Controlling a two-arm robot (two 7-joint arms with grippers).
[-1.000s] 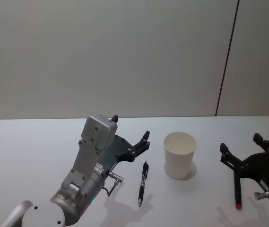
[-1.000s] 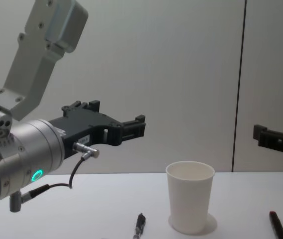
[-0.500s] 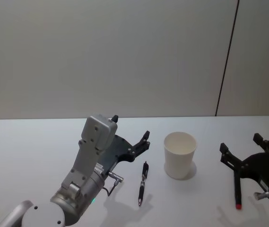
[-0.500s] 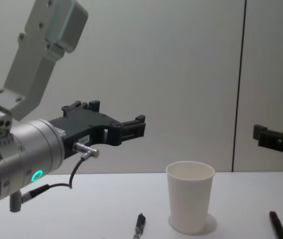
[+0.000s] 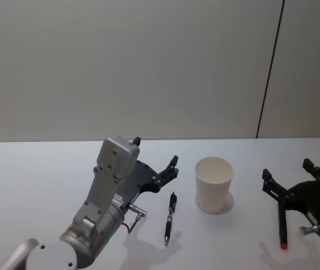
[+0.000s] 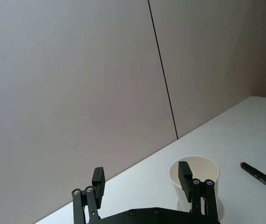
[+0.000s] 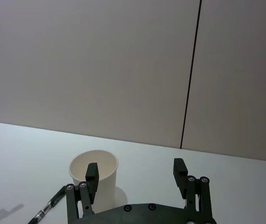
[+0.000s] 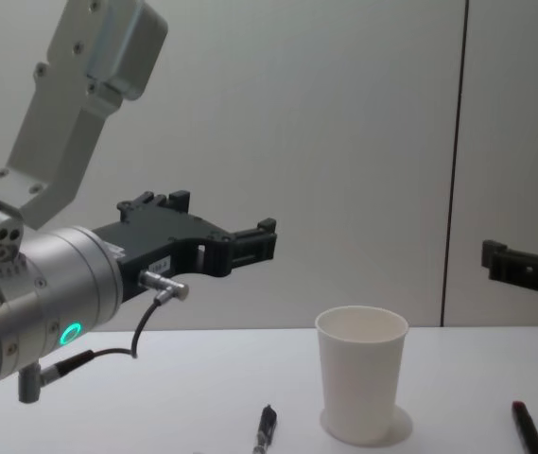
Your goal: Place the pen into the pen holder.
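The pen holder (image 5: 214, 184), a white paper cup, stands upright on the white table (image 5: 36, 180). A black pen (image 5: 170, 218) lies flat to its left. A second dark pen with a red end (image 5: 282, 222) lies to its right. My left gripper (image 5: 156, 151) hovers open above the table, left of the cup and behind the black pen, holding nothing. My right gripper (image 5: 286, 170) hangs open over the red-ended pen, also empty. The left wrist view has the gripper (image 6: 141, 178) facing the cup (image 6: 205, 170). The right wrist view has the gripper (image 7: 135, 170) facing the cup (image 7: 105, 182).
A plain grey wall (image 5: 148, 67) with a dark vertical seam (image 5: 269, 73) rises behind the table. In the chest view the cup (image 8: 361, 378) stands between the black pen (image 8: 266, 430) and the red-ended pen (image 8: 527, 426).
The right gripper has dropped very slightly. The left arm, both pens and the cup have not moved.
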